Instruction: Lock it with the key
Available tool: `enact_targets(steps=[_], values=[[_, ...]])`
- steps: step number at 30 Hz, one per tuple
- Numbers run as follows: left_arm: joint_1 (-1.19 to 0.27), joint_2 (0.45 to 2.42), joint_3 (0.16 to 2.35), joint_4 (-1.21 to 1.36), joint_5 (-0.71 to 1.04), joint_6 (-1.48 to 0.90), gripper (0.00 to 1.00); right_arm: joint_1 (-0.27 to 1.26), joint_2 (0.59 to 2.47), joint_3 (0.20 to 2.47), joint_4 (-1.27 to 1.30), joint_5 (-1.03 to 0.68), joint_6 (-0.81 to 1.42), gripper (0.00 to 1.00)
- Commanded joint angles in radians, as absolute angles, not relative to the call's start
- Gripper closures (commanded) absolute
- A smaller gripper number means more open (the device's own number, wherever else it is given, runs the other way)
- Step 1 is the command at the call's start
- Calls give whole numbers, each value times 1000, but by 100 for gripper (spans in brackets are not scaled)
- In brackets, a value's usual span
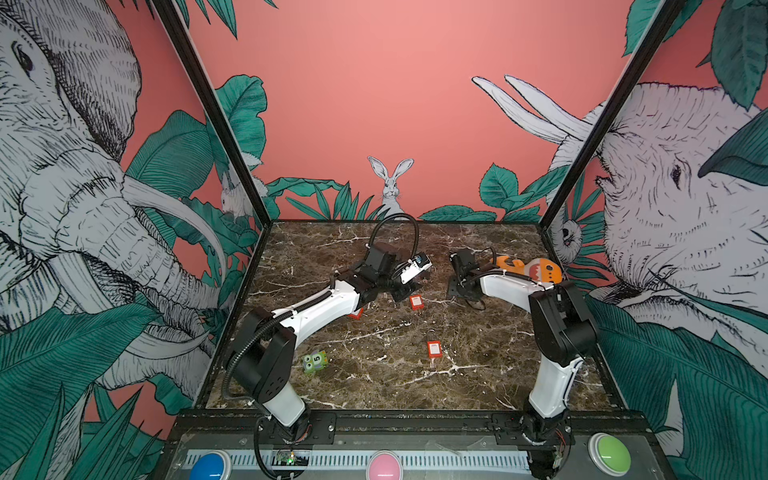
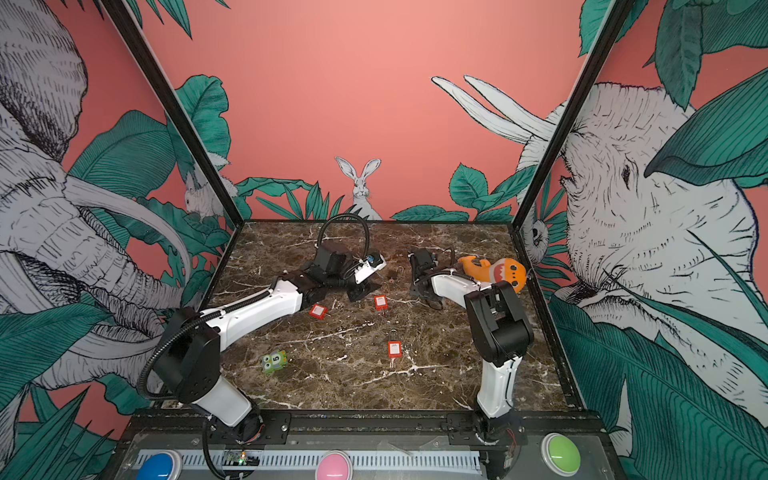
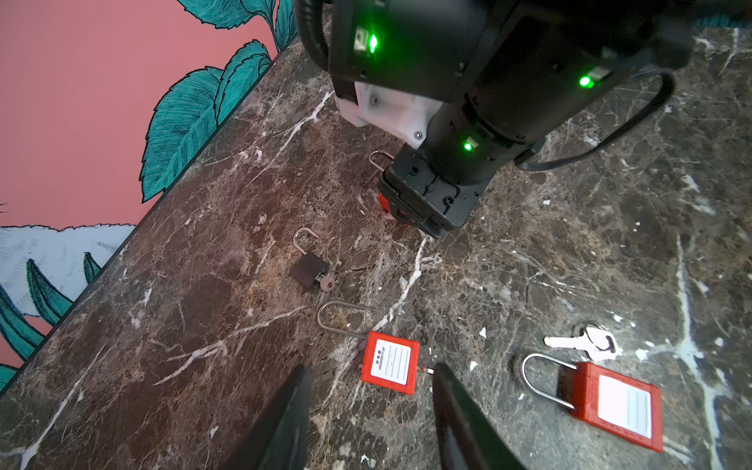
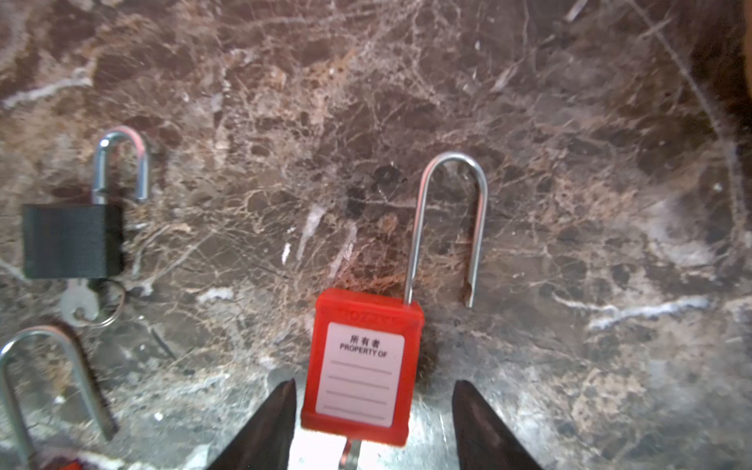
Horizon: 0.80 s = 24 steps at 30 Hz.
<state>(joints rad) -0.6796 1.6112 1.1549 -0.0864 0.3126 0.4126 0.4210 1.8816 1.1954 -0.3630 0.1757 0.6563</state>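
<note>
A red padlock [image 4: 362, 370] lies flat on the marble table [image 4: 569, 203] with its long shackle [image 4: 447, 219] sprung open and a key [image 4: 352, 451] in its base. My right gripper [image 4: 374, 384] is open and straddles its body, a small gap on each side. The left wrist view shows that gripper [image 3: 419, 207] low over the lock. My left gripper [image 3: 371, 368] is open, with a second red padlock [image 3: 390, 362] just ahead of its fingertips. A third red padlock [image 3: 616, 407] lies beside a loose silver key [image 3: 586, 344]. In a top view both grippers [image 1: 409, 291] [image 1: 459, 291] sit mid-table.
A small dark padlock [image 3: 309, 270] with a key on a ring lies between the two grippers. An orange shark toy [image 1: 528, 268] rests at the back right behind the right arm. A green numbered toy [image 1: 315, 361] sits at the front left. Walls enclose three sides.
</note>
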Motion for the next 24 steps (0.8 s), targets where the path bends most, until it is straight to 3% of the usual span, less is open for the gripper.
enact_targets(steps=[1,24], values=[[-680,1571,1140,-100,315,425,50,424,1903,1215,-344,205,710,42],[-680,1572,1128,-94,325,411,50,423,1958,1245,-347,229,611,56]])
